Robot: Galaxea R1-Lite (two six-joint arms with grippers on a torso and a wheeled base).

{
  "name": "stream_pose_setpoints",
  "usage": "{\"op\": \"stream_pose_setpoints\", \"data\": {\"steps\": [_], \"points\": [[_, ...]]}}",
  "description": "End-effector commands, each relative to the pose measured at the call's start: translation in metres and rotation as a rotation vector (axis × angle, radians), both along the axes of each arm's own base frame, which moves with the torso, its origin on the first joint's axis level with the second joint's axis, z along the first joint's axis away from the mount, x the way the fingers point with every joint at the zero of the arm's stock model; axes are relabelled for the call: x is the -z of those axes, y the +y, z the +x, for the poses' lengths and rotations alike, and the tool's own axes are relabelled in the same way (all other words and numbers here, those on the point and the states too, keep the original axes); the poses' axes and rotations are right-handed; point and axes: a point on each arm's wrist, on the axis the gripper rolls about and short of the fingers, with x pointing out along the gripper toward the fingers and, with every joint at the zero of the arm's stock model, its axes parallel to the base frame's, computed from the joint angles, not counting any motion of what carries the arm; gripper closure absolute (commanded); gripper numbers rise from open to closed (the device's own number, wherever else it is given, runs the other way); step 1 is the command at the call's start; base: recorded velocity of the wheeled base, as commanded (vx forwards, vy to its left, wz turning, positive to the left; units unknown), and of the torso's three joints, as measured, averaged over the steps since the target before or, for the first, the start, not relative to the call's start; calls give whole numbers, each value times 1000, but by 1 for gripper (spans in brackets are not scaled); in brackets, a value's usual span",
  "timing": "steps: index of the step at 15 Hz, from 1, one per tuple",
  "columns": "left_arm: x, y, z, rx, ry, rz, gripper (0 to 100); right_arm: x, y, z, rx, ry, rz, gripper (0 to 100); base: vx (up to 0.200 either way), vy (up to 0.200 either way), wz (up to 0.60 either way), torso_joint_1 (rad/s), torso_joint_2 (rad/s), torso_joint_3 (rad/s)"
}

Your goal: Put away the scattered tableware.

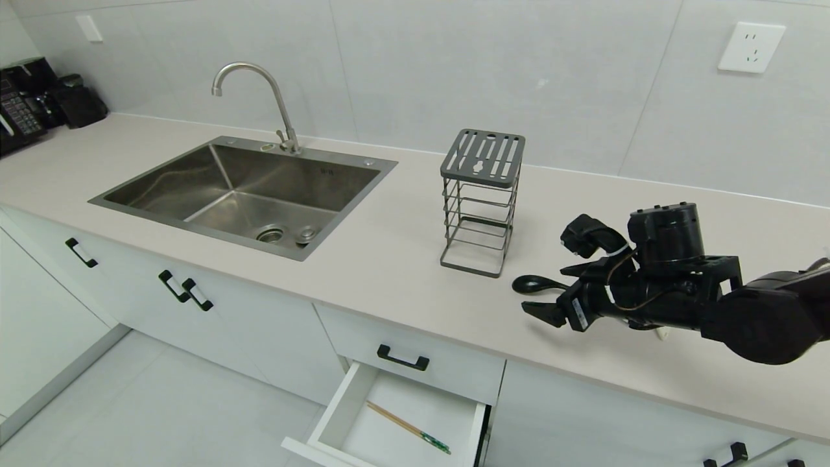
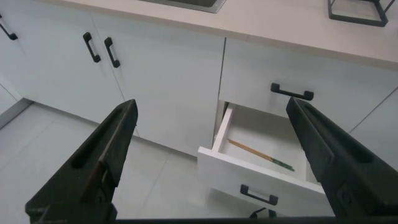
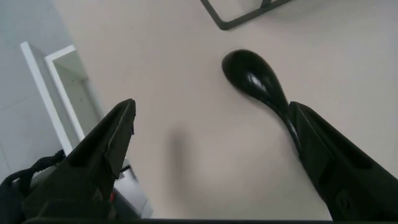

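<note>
Pale countertop (image 1: 402, 259) running along a grey tiled wall, that's the stage from the head view. Steel sink (image 1: 214, 175) set in on the left with its curved faucet (image 1: 280, 110), and a wire rack (image 1: 481, 201) with a slotted top standing upright mid-counter. Just to the right of the rack's foot lies the black spoon (image 1: 528, 283), flat on the counter, bowl pointing toward the sink side. The right gripper (image 1: 546, 290) hangs right over its handle, claw spread, nothing in its grasp. Below the counter edge a white drawer (image 1: 334, 405) stands pulled out, and a pair of chopsticks (image 1: 405, 425) lies slantwise on its floor.

Over to the left wrist view: the left gripper (image 2: 211, 106) sits out in front of the white cabinet fronts, its two dark fingers (image 2: 106, 162) wide apart and empty. Between them you look at the open drawer (image 2: 217, 140), chopsticks (image 2: 258, 154) lying inside, a closed drawer with a black handle directly above it.

Now the right wrist view, close over the countertop (image 3: 161, 93). The right gripper (image 3: 211, 107) is parted wide, and the spoon (image 3: 252, 78) lies between the fingers, nearer one of them; its glossy bowl is in the gap and its handle runs off behind that finger (image 3: 336, 168). Whether metal meets spoon there, I cannot tell. A corner of the rack's base (image 3: 242, 18) shows just beyond the bowl, apart from it, and the drawer's (image 3: 59, 74) white edge shows off the counter's rim.
</note>
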Motion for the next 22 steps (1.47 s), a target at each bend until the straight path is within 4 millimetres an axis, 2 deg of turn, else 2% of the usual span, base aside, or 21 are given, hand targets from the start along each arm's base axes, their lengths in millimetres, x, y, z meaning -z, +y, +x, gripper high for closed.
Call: {"op": "stream_pose_setpoints", "data": {"steps": [1, 4, 7, 17, 18, 22], "points": [[0, 0, 0, -1, 0, -1, 0, 14, -5, 18, 15, 23, -15, 0, 0, 0, 0, 0, 0, 0], [0, 0, 0, -1, 0, -1, 0, 25, -25, 32, 63, 54, -25, 0, 0, 0, 0, 0, 0, 0], [0, 0, 0, -1, 0, -1, 0, 28, -32, 42, 89, 53, -23, 0, 0, 0, 0, 0, 0, 0], [0, 0, 0, -1, 0, -1, 0, 43, -25, 50, 62, 82, -24, 0, 0, 0, 0, 0, 0, 0], [0, 0, 0, -1, 0, -1, 0, 45, -23, 51, 59, 83, -25, 100, 0, 0, 0, 0, 0, 0], [0, 0, 0, -1, 0, -1, 0, 36, -21, 48, 51, 62, -25, 100, 0, 0, 0, 0, 0, 0]]}}
